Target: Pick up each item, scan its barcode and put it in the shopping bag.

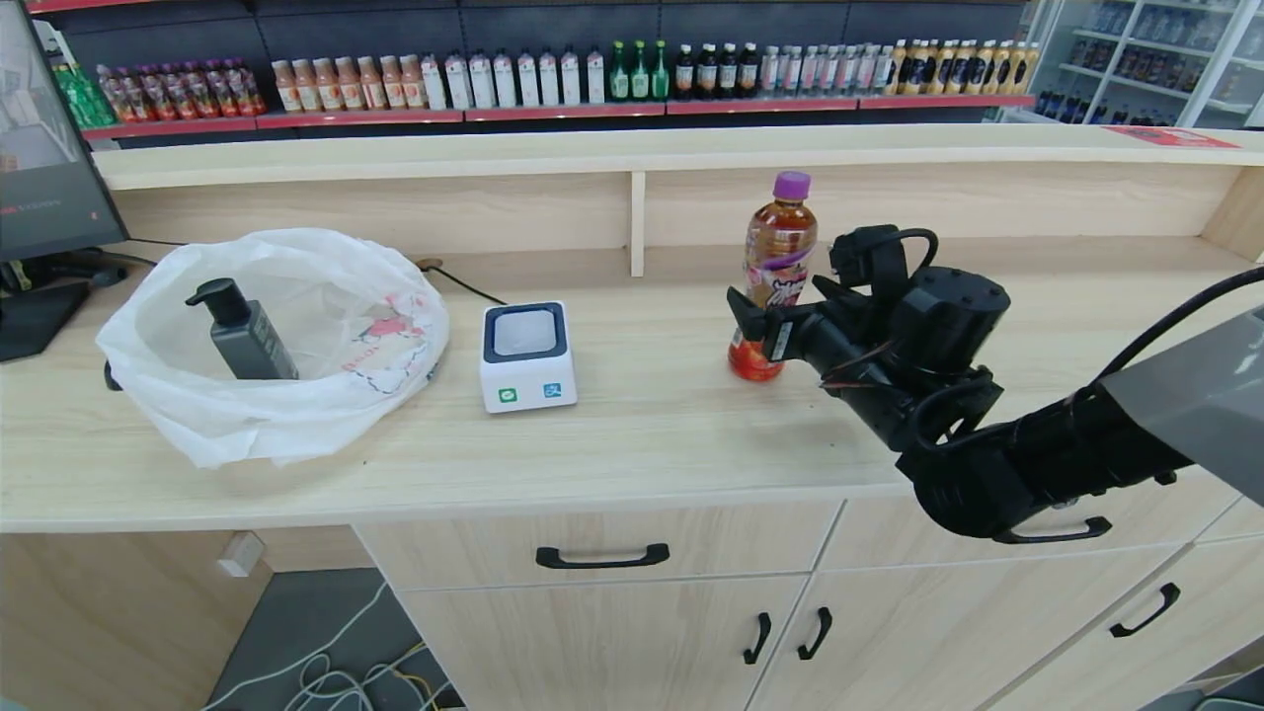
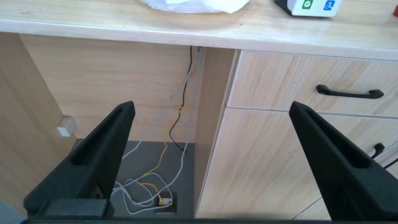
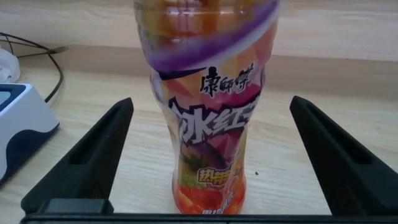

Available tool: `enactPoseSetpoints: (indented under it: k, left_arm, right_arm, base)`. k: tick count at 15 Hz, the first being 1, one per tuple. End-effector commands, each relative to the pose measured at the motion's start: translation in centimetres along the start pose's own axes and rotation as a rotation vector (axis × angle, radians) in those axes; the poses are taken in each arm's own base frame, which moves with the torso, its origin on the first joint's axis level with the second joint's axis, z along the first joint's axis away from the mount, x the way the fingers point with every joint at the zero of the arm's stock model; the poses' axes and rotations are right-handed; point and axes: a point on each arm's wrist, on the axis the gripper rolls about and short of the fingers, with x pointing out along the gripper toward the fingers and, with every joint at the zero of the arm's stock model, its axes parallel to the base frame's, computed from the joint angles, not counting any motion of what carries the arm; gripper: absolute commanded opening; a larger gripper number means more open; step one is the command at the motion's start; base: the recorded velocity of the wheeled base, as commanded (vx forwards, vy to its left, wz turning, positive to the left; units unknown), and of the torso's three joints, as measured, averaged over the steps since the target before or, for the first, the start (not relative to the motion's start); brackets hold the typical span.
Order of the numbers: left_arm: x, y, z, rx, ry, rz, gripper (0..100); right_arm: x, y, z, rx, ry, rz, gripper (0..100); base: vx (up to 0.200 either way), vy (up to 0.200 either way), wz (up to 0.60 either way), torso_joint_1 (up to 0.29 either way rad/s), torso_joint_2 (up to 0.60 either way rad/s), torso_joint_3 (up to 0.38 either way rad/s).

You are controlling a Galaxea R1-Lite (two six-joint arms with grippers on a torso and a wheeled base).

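Note:
An orange drink bottle (image 1: pixel 780 242) with a purple cap stands upright on the wooden counter (image 1: pixel 642 425), right of centre. My right gripper (image 1: pixel 787 314) is open at its lower half, one finger on each side; in the right wrist view the bottle (image 3: pixel 211 124) stands between the fingers (image 3: pixel 87 168) without touching them. A white shopping bag (image 1: pixel 296 395) lies open at the left with a dark pump bottle (image 1: pixel 242 331) inside. The white barcode scanner (image 1: pixel 528 355) sits between bag and bottle. My left gripper (image 2: pixel 211 162) hangs open and empty above the level of the counter top, facing the cabinet front.
A monitor (image 1: pixel 44 168) stands at the far left of the counter. A raised wooden ledge (image 1: pixel 632 148) runs behind, with drink shelves beyond. A cable (image 1: pixel 464 281) trails behind the scanner. Drawers with black handles (image 1: pixel 602 558) sit under the counter, and loose wires (image 2: pixel 155 180) lie on the floor.

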Motion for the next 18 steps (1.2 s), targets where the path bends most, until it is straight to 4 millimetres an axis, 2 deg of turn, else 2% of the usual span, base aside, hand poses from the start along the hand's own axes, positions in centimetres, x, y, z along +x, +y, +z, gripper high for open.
enactPoseSetpoints:
  k: [1, 5, 10, 16, 17, 18]
  left_arm:
    - [0.0, 0.0, 0.0, 0.0, 0.0, 0.001, 100]
    - [0.0, 0.0, 0.0, 0.0, 0.0, 0.001, 100]
    - [0.0, 0.0, 0.0, 0.0, 0.0, 0.001, 100]
    - [0.0, 0.0, 0.0, 0.0, 0.0, 0.001, 100]
    - [0.0, 0.0, 0.0, 0.0, 0.0, 0.001, 100]
    - [0.0, 0.0, 0.0, 0.0, 0.0, 0.001, 100]
  right_arm:
    - [0.9, 0.1, -0.5, 0.002, -0.001, -0.001, 100]
    - [2.3, -0.1, -0.8, 0.002, -0.011, -0.01, 100]
    - [3.9, -0.2, 0.2, 0.001, -0.016, -0.015, 100]
    - [3.9, -0.2, 0.2, 0.0, -0.005, -0.016, 100]
    - [3.9, -0.2, 0.2, 0.0, -0.005, -0.016, 0]
    - [4.0, -0.3, 0.2, 0.0, -0.006, -0.018, 0]
  base:
    - [0.0, 0.0, 0.0, 0.0, 0.0, 0.0]
    - [0.0, 0.0, 0.0, 0.0, 0.0, 0.0]
    - [0.0, 0.0, 0.0, 0.0, 0.0, 0.0]
    - [0.0, 0.0, 0.0, 0.0, 0.0, 0.0]
    - [0.0, 0.0, 0.0, 0.0, 0.0, 0.0]
    - [0.0, 0.0, 0.0, 0.0, 0.0, 0.0]
